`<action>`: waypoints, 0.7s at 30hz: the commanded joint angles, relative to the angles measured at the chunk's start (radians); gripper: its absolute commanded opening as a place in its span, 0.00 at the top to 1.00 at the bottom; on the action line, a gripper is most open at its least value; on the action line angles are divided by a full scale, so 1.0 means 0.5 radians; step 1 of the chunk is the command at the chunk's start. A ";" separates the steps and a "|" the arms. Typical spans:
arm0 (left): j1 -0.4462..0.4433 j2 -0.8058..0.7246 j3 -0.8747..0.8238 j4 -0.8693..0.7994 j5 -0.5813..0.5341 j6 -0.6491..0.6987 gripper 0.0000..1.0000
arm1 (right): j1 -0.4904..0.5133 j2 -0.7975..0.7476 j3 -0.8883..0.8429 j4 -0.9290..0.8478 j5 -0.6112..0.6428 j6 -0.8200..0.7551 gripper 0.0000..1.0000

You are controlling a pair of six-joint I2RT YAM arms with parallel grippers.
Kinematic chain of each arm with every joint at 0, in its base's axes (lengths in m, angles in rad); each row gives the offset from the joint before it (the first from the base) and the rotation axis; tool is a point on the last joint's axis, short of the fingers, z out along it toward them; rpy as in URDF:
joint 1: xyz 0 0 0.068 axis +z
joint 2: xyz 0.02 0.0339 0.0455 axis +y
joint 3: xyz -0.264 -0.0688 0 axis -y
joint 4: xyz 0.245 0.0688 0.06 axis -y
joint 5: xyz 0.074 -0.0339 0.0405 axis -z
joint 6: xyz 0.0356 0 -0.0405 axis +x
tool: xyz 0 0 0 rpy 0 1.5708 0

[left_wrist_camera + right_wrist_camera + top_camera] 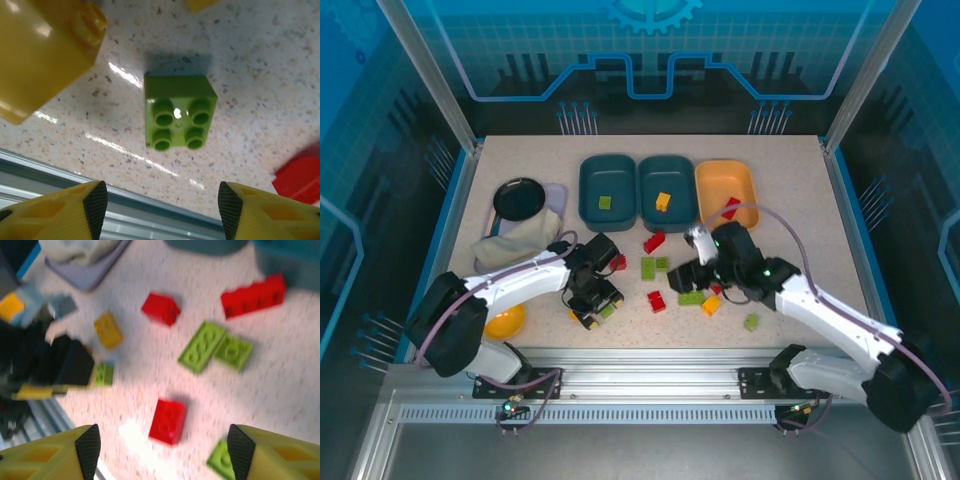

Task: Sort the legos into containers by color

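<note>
Speckled beige table lies under both arms, with blue panels behind it. The left pincer stands apart and empty near the table's front rail. Just ahead of its gap a green two-by-two brick lies studs up, touched by neither finger. A yellow brick sits beyond it to one side and the corner of a red block to the other. The right pincer is likewise spread wide and holds nothing. A red oblong brick lies just ahead between its tips, with a green piece near one tip. Farther out a green plate touches a green square, and beyond them lies a long red brick. At the far edge three trays stand side by side. The left teal tray holds a green brick, the middle teal tray holds a yellow-orange brick, and the orange tray has a small red brick at its near rim. A black dish, a lavender tray and a crumpled cloth lie at the left.
</note>
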 commanded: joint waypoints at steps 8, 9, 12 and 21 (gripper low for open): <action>-0.028 0.320 0.087 0.177 -0.167 0.044 0.40 | 0.034 -0.532 -0.273 -0.047 -0.090 0.105 0.27; -0.034 0.334 0.096 0.187 -0.189 0.064 0.43 | 0.033 -0.545 -0.278 -0.055 -0.085 0.105 0.26; -0.039 0.374 0.124 0.139 -0.259 0.099 0.55 | 0.031 -0.558 -0.268 -0.075 -0.065 0.097 0.26; -0.069 0.209 0.400 -0.139 -0.503 0.283 0.70 | 0.010 -0.525 -0.171 -0.072 0.020 0.143 0.27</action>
